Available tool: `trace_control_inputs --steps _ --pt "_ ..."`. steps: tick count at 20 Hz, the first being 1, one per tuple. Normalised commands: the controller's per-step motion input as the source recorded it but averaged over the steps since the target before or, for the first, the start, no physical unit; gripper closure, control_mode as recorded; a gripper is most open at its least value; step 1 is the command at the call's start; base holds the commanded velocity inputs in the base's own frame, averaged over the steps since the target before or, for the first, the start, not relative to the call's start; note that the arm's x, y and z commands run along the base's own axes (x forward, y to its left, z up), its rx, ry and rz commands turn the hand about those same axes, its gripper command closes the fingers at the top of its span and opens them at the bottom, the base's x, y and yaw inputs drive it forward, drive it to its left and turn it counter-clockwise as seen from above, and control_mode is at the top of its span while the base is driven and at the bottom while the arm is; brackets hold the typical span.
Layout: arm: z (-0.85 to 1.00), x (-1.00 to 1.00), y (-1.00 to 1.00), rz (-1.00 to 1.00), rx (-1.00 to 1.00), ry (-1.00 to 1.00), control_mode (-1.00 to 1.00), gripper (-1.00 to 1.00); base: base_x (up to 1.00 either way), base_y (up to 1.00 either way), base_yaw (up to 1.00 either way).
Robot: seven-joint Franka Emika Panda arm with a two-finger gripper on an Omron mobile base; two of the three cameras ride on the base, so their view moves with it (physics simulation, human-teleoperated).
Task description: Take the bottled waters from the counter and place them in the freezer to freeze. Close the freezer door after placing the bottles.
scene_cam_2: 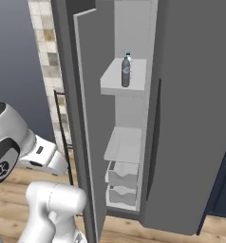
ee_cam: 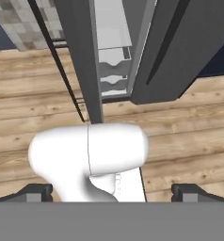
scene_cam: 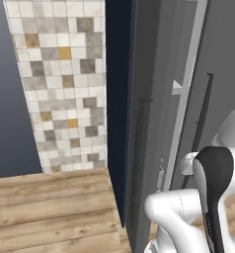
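The freezer (scene_cam_2: 129, 28) stands open, its pale interior showing white shelves and two drawers (scene_cam_2: 122, 182). One bottled water (scene_cam_2: 126, 71), smoky grey with a small blue cap, stands upright on the upper shelf (scene_cam_2: 110, 84), with a second one close behind it. The freezer door (scene_cam_2: 89, 118) hangs partly open at the left, its thin dark bar handle (scene_cam_2: 62, 133) on the outer face. Seen from the hand, my gripper (ee_cam: 113, 193) is open and empty, its fingertips (ee_cam: 36, 192) wide apart and well back from the door's edge (ee_cam: 81, 56) and the drawers (ee_cam: 114, 70). The counter is out of view.
A grey fridge panel (scene_cam_2: 195, 104) with a dark handle (scene_cam_2: 155, 133) stands right of the opening. A tiled wall (scene_cam: 65, 84) lies to the left, with a wooden floor (scene_cam: 50, 212) below. The door's outer face (scene_cam: 154, 99) stands close in front of my arm (scene_cam: 188, 212).
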Motion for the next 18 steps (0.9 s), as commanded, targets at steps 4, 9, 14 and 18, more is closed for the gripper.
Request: trace_control_inputs --steps 4,9,14,18 --pt "0.00 0.00 0.00 0.00 0.00 0.00 1.00 -1.00 0.34 0.06 0.00" --pt "0.00 0.00 0.00 0.00 0.00 0.00 1.00 -1.00 0.32 0.03 0.00" --pt "0.00 0.00 0.00 0.00 0.00 0.00 1.00 -1.00 0.30 0.05 0.00" --pt "0.00 0.00 0.00 0.00 0.00 0.00 1.00 -1.00 0.25 0.08 0.00"
